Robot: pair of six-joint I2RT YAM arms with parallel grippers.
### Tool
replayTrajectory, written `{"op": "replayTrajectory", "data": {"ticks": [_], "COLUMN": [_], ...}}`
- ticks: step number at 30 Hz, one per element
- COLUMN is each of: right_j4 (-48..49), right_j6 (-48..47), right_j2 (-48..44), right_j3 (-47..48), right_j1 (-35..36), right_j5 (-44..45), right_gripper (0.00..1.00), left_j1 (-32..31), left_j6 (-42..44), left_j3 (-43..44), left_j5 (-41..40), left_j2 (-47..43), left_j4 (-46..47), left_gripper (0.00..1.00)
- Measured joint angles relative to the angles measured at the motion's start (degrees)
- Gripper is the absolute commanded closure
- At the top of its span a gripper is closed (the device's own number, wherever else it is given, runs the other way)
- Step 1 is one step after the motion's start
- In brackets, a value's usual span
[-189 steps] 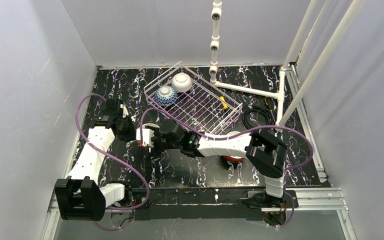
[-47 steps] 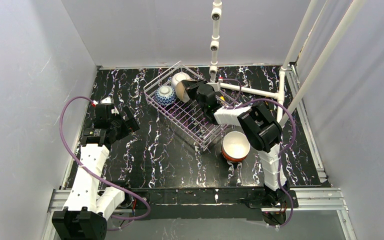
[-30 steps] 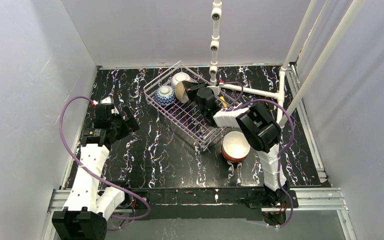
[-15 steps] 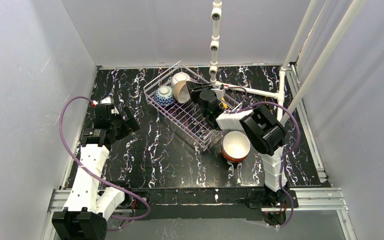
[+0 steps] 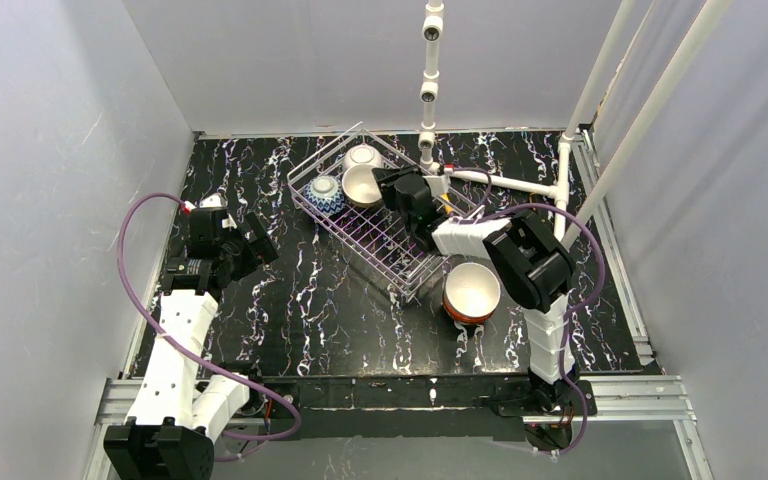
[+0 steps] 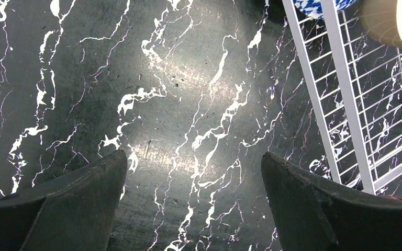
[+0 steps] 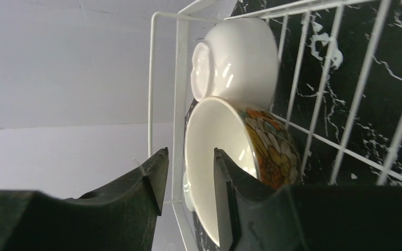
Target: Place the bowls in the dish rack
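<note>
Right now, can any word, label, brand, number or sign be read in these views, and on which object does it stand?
No text can be read in any view.
The blue-patterned bowl and the floral bowl by the right gripper carry only decoration.
The dish rack and the pipe frame show no lettering.

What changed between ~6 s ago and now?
The right hand brought the tan bowl over from the table's near left into the rack and tipped it down beside the blue bowl and white bowl. It now seems to have opened off it. The left hand pulled back slightly, open. The red bowl stayed on the table by the rack.
</note>
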Motion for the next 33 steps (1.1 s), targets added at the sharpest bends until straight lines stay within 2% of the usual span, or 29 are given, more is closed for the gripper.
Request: {"op": "replayTrajectory", "data": {"ticks": [7,11,16,18,21,25,29,33], "right_j4": [-7.4,-14.3,-24.9,-29.2,-40.7,-51.3,-58.5,-62.7], "right_j6": [-12.0,-23.8,-46.3,-56.0,-71.6,-85.2,-93.3,-97.3], "right_j2": [-1.3,-2.3,-2.3,-2.3,-1.6,0.9,4.3,8.8], "right_j3": [7.1,12.9,22.3,25.2,32.5,41.9,46.5,47.8], "right_j1": [0.0,0.0,0.1,0.1,0.1,0.7,1.2,1.6], "right_j5": [-2.8,-6.3,-14.6,-19.2,-27.7,-33.3,-36.3,-37.6], "right_gripper": [0.52,0.47,0.36,0.35,0.36,0.37,0.38,0.39], "left_j1": [0.0,0.0,0.0,0.0,0.0,0.0,0.0,0.0], "left_j6": [0.0,0.0,0.0,0.0,0.0,0.0,0.0,0.0], "left_j3": [0.0,0.0,0.0,0.0,0.0,0.0,0.0,0.0], "left_j5": [-0.3,-0.4,-0.4,-0.4,-0.3,-0.4,-0.4,-0.4], "left_j2": [-0.1,-0.1,-0.1,-0.1,-0.1,-0.1,-0.1,-0.1], "left_j4": [0.0,0.0,0.0,0.0,0.0,0.0,0.0,0.0], "left_gripper": [0.02,0.02,0.02,0.02,0.02,0.02,0.02,0.02]}}
